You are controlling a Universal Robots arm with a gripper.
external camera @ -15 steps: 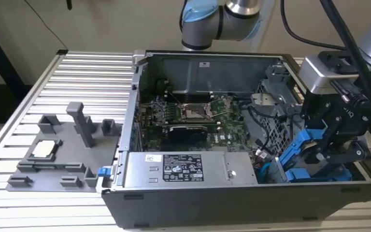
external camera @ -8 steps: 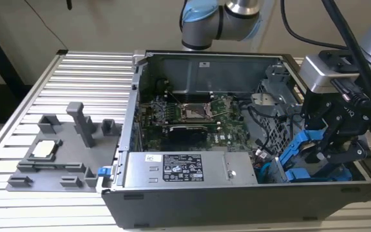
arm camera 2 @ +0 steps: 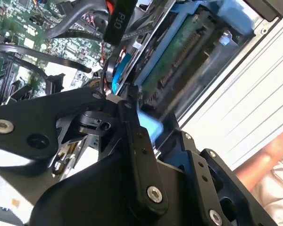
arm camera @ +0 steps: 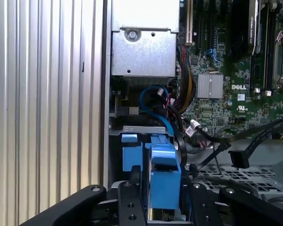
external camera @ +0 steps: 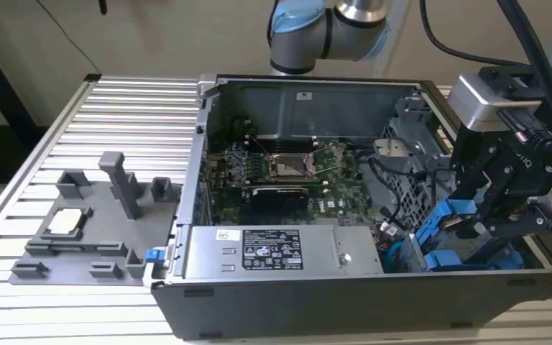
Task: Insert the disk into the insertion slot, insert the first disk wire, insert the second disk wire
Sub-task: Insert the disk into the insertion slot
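Observation:
My gripper [external camera: 479, 228] is shut on the disk [external camera: 454, 219], which stands on edge in its bright blue carrier frame. It hangs over the insertion slot [external camera: 448, 260], the grey bay at the open case's near corner on the exterior view's right. In the first wrist view the blue carrier [arm camera: 163, 172] sits between my black fingers [arm camera: 131, 203], just above the bay's grey metal edge [arm camera: 142, 129]. The second wrist view shows the disk's green circuit side [arm camera 2: 179, 54] running away from my gripper [arm camera 2: 153, 133]. A loose black wire connector [arm camera: 239, 159] and a blue cable [arm camera: 154, 96] lie beside the bay.
A second blue carrier [arm camera: 131, 151] sits in the bay beside the held one. The power supply [external camera: 276, 251] and the motherboard [external camera: 286, 176] take up most of the case. A grey fixture [external camera: 89, 223] stands on the ribbed table. A person's arm [arm camera 2: 273, 153] is at the table's edge.

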